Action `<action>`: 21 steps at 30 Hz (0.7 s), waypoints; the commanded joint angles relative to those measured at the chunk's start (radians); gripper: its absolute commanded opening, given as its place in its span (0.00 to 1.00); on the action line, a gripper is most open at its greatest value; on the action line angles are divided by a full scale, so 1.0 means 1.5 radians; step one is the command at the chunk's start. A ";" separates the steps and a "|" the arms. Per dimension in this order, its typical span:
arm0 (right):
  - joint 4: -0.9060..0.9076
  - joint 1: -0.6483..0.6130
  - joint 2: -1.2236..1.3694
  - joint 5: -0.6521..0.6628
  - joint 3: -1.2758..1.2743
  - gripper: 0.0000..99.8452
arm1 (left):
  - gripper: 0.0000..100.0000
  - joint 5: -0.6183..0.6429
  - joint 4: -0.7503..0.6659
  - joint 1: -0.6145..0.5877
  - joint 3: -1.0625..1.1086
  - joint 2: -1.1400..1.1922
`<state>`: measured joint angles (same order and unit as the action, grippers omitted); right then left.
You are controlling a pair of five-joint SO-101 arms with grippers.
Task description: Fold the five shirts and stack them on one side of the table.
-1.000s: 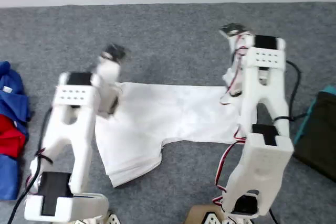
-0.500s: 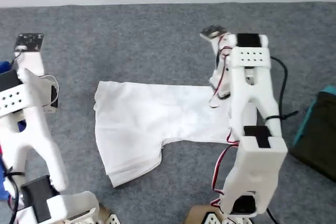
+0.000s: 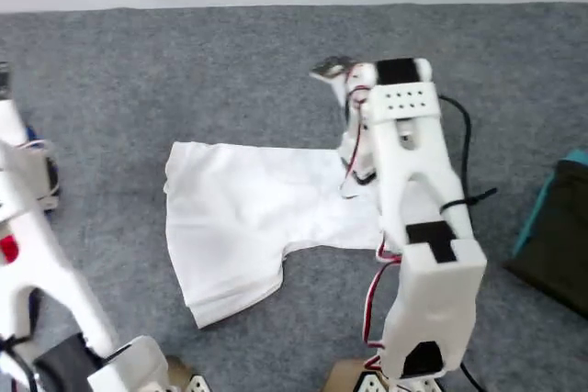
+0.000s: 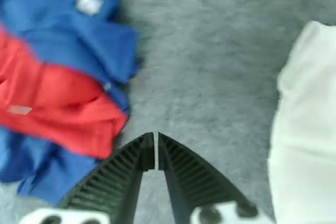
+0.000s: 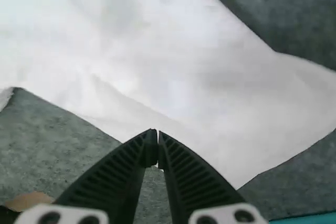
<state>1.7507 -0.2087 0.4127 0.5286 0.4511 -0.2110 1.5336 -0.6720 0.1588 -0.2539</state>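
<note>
High view, table: I have a grey felt-covered table [image 3: 184, 61] running the full width.
High view, white shirt: a white short-sleeved cotton shirt [image 3: 257, 218] lies flat near the middle, partly folded, with one flap pointing toward the arm bases.
High view, right arm: the white plastic right arm [image 3: 409, 162] stretches out over the right end of the shirt and covers it.
High view, left arm: the white plastic left arm [image 3: 32, 245] stands at the left edge, well apart from the white shirt.
High view, right edge: a dark folded cloth with a teal border [image 3: 556, 236] lies apart from the white shirt.
Left wrist view, pincer: the left gripper [image 4: 156, 142] has its black ribbed fingers pressed together at the tips. It holds nothing and sits above bare felt.
Left wrist view, pile: a crumpled blue shirt [image 4: 79, 30] has a red shirt [image 4: 58, 111] lying on it, just beside the fingertips.
Left wrist view, white shirt: its edge [image 4: 307, 129] lies across a band of bare felt from the pile.
Right wrist view, pincer: the right gripper [image 5: 157, 139] is closed too, with nothing between the fingers that I can make out. Its tips are over the hem of the white shirt, and I cannot tell whether they touch the cloth.
Right wrist view, white shirt: the cloth [image 5: 157, 61] spreads out ahead of the tips, with felt either side.
Right wrist view, corner: a teal strip [image 5: 315, 217] lies beyond the felt.
</note>
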 commanded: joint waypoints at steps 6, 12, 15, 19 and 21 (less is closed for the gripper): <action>-0.033 -0.145 -0.172 0.066 -0.164 0.01 | 0.03 -0.031 0.012 -0.174 -0.016 -0.032; -0.166 -0.252 -0.227 0.102 -0.350 0.01 | 0.03 -0.054 -0.006 -0.193 0.066 -0.032; -0.200 -0.318 -0.258 0.103 -0.417 0.08 | 0.03 -0.056 -0.017 -0.207 0.093 -0.034; -0.215 -0.401 -0.302 0.104 -0.479 0.21 | 0.03 -0.057 -0.037 -0.251 0.096 -0.032; -0.228 -0.436 -0.317 0.105 -0.498 0.23 | 0.03 -0.058 -0.038 -0.267 0.097 -0.032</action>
<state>1.4331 -0.7963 0.0153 0.6728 -0.2793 -0.2846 1.4952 -1.0403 0.3061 -0.2631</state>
